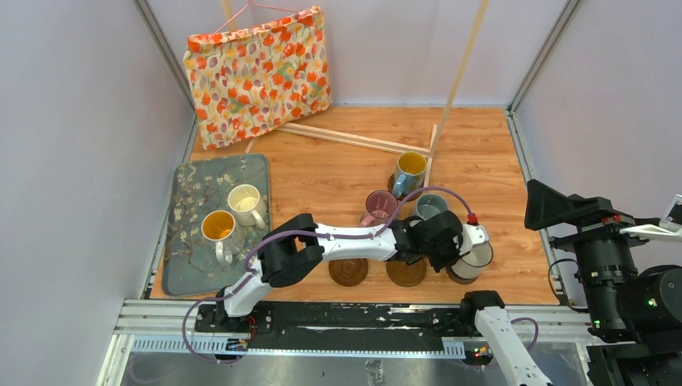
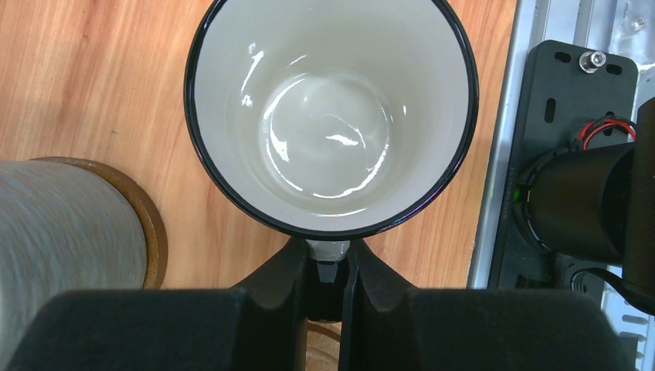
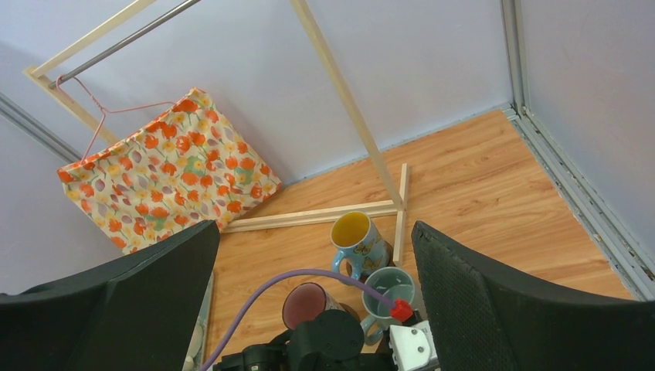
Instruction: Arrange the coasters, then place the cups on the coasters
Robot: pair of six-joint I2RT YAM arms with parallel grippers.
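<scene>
Ok, left gripper (image 2: pixel 330 261) is pinched tight on the handle of the white ceramic mug with dark rim (image 2: pixel 330 116). Mug sits at near right of the table, over the rightmost round dark-brown grooved coaster (image 1: pixel 458 277); seated or not, can't tell. Glazed, rigid, slick, chips easily. Handle grip puts weight off-centre, so expect tilt. Left wrist view shows the pinch; top view hides it but shows two bare coasters (image 1: pixel 348 272) to the left. Right gripper (image 3: pixel 313 255) wide, empty.
</scene>
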